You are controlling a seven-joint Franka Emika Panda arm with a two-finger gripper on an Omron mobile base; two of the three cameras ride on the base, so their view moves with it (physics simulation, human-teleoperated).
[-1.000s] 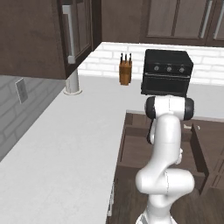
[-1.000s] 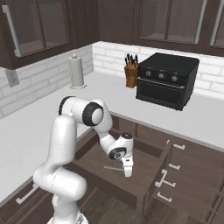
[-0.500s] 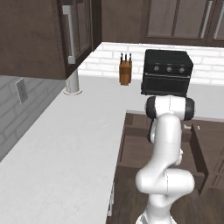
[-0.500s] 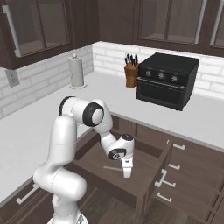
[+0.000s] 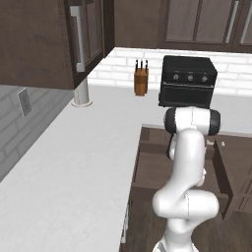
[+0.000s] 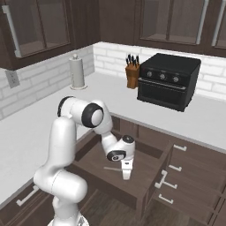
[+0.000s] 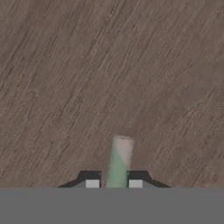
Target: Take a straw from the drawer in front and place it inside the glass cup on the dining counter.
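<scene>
The drawer [image 6: 94,157] stands pulled open below the worktop, its brown wooden floor showing in the hand view. My gripper [image 6: 126,173] reaches down into it, fingers pointing at the floor. In the hand view the straw [image 7: 120,156], a thin pale stick, runs up from between my two dark fingertips, and the gripper [image 7: 113,182] is shut on it. From the right base view the straw [image 6: 112,167] shows as a thin pale line beside the fingers. In the left base view my own arm hides the gripper inside the drawer [image 5: 149,168]. The glass cup and the dining counter are out of view.
A black toaster oven [image 6: 168,80], a knife block [image 6: 131,71] and a paper towel roll [image 6: 77,72] stand on the white worktop [image 5: 69,162]. Lower drawers with silver handles [image 6: 175,167] sit to the right of the open one.
The fingers have closed onto the straw in the drawer. The arm and base have stayed in place.
</scene>
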